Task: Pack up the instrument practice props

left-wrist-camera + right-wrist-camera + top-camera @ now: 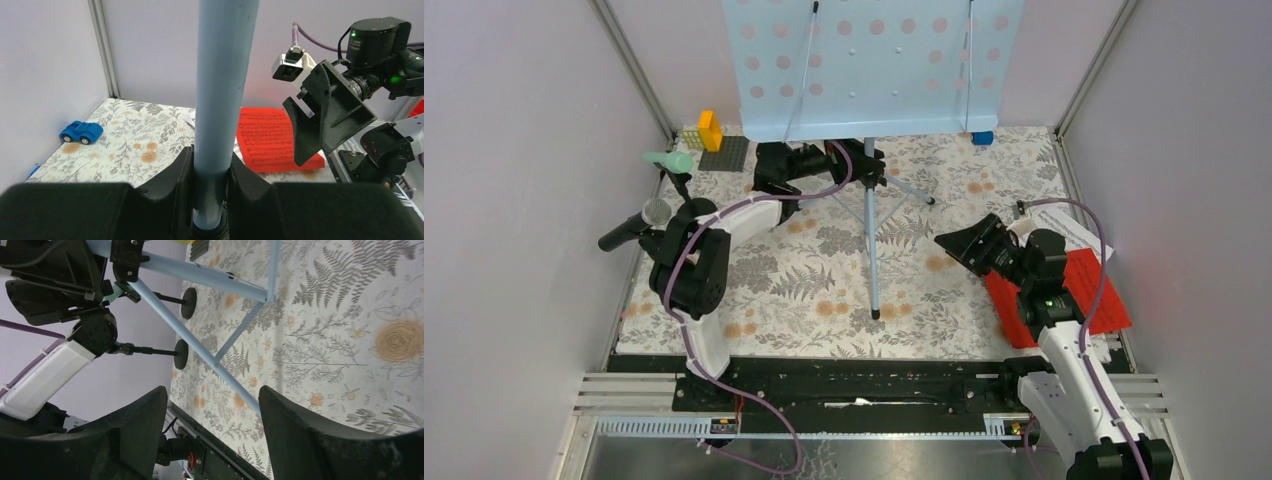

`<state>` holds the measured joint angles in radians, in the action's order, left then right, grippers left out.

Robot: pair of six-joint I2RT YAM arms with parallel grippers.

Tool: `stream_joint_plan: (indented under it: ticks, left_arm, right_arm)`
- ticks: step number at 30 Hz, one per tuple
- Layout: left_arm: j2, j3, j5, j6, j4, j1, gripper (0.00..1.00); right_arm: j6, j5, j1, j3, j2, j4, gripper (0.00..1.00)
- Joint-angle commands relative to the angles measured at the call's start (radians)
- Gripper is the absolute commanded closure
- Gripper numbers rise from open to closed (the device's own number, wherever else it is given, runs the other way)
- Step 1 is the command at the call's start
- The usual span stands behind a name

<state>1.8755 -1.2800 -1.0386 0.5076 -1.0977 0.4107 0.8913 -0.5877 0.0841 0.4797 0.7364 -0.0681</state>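
Rack [874,65] looks light, stiff, top-heavy, best held by its pole [220,100], where left gripper [212,172] clenches; right gripper [212,432] gapes, released

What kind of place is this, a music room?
Probably a robot test cell, not a music room: plain panel walls, left arm and right arm bolted to a rail, a floral mat.

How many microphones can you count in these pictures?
2. The mint-green microphone is at the far left by the yellow bricks. The black microphone is nearer, just left of the left arm. The rack could hide more.
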Motion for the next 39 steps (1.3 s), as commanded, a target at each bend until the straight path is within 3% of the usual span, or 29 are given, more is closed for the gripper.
stream_joint_plan:
  ticks: [1,11,12,17,23,25,31,39]
  left_arm:
    - [-0.132,0.042,0.002,-0.041,0.278,0.025,1.0]
    - [-0.29,0.144,0.035,-0.29,0.606,0.031,1.0]
    - [-0.296,0.152,0.048,-0.308,0.62,0.031,0.97]
    - [-0.291,0.168,0.076,-0.291,0.585,0.031,0.66]
    - [-0.295,0.175,0.096,-0.304,0.594,0.031,0.62]
    - [-0.297,0.176,0.1,-0.308,0.599,0.031,0.64]
    - [-0.305,0.174,0.104,-0.307,0.597,0.031,1.0]
    - [-0.325,0.182,0.069,-0.347,0.626,0.112,1.0]
  right_arm:
    - [0.064,0.045,0.068,0.023,0.013,-0.116,0.26]
    - [0.107,0.16,0.218,0.009,0.051,-0.196,0.27]
    - [0.106,0.163,0.222,0.011,0.053,-0.195,0.27]
    - [0.095,0.175,0.226,0.003,0.042,-0.18,0.27]
    - [0.092,0.176,0.225,-0.02,0.03,-0.178,0.26]
    - [0.089,0.172,0.225,-0.022,0.031,-0.178,0.26]
    - [0.082,0.173,0.226,-0.024,0.026,-0.176,0.26]
    - [0.084,0.176,0.227,-0.012,0.034,-0.177,0.26]
